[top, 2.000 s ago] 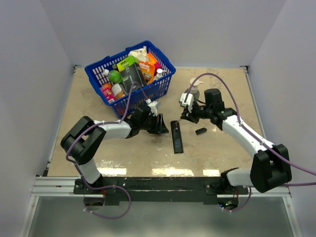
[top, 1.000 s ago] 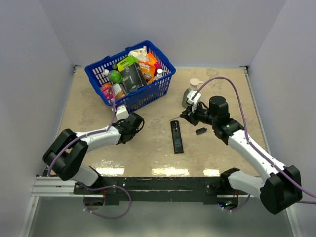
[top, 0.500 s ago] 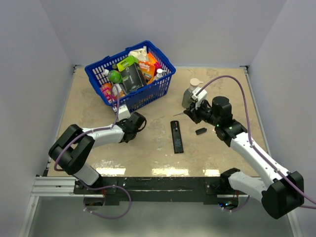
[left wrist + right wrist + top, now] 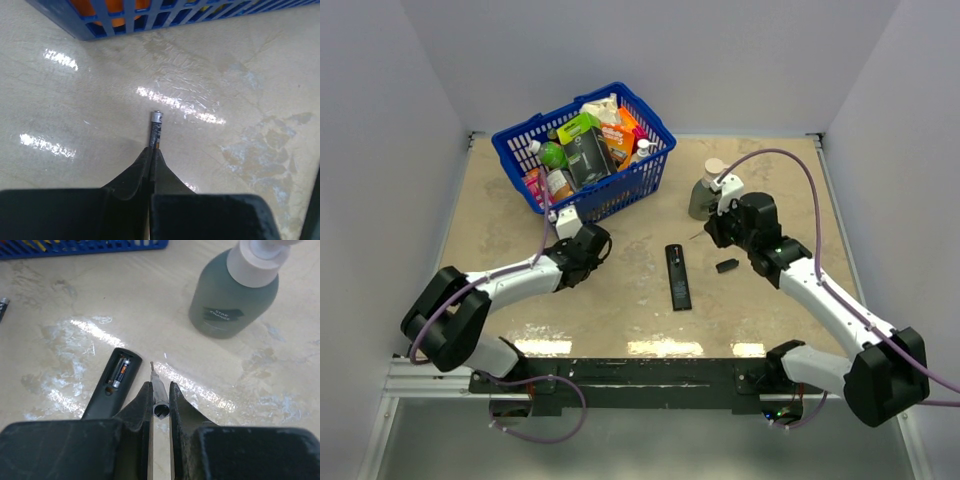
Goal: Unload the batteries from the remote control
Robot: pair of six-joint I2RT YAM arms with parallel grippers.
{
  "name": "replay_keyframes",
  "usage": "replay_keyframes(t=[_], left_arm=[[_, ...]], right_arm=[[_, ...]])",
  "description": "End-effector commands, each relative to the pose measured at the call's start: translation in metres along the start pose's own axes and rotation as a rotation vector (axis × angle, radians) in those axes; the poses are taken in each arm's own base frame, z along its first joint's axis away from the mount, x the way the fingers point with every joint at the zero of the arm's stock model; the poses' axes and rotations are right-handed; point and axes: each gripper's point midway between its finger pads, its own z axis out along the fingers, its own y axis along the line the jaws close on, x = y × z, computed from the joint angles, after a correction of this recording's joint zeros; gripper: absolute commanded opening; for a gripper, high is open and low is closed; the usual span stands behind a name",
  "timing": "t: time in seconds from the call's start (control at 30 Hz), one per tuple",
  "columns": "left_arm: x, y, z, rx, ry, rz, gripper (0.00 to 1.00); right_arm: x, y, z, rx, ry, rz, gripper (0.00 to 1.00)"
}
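Both arms have drawn away from the remote control [image 4: 678,277], which lies alone on the worktop [image 4: 620,310], slot face up and untouched. Two seconds ago the left claw [image 4: 152,150] was right at the remote's side; it now sits well off to the left, near the blue basket [image 4: 620,185], with its fingers shut on nothing and a battery [image 4: 155,129] lying on the worktop just past the tips. The right claw [image 4: 159,385] has pulled back from the remote's far end toward the grey pump bottle [image 4: 232,300]. It is almost closed around a slim grey pointed tool [image 4: 155,377], apparently used for prying. The right wrist view shows a second battery [image 4: 121,372] in the open compartment, beside an empty bay. The small black cover piece [image 4: 726,265] lies apart on the worktop to the right of the remote. By my reading the job is half done: one cell is out and lies on the worktop, and the other has yet to be levered out.
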Motion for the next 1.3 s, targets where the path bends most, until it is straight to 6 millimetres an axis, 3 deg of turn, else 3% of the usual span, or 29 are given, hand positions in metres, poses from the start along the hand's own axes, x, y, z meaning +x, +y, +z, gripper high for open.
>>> replay_keyframes(t=[0.0,0.23,0.3,0.4,0.67,1.03,1.17,1.27], left_arm=[[-0.017,-0.019,-0.014,0.117,-0.028,0.033,0.04],[-0.016,-0.074,-0.043,0.456,0.015,0.131,0.27],[-0.014,-0.082,-0.05,0.512,0.032,0.151,0.37],[-0.014,-0.089,-0.055,0.557,0.033,0.158,0.43],[-0.01,-0.095,-0.059,0.596,0.054,0.193,0.45],[0.009,-0.101,-0.058,0.652,0.122,0.213,0.45],[0.016,-0.105,-0.055,0.667,0.152,0.228,0.43],[0.024,-0.107,-0.051,0.672,0.185,0.249,0.42]], right_arm=[[-0.017,-0.02,-0.001,0.12,-0.034,0.037,0.0],[0.005,0.001,0.017,0.017,0.032,0.088,0.0],[0.013,0.012,0.021,-0.036,0.066,0.071,0.0],[0.021,0.021,0.026,-0.057,0.102,0.048,0.0],[0.016,0.069,0.026,-0.195,0.103,0.023,0.0],[0.02,0.103,0.01,-0.319,0.103,0.03,0.0],[0.009,0.104,0.002,-0.328,0.069,0.037,0.0],[0.003,0.118,-0.007,-0.41,0.074,0.055,0.0]])
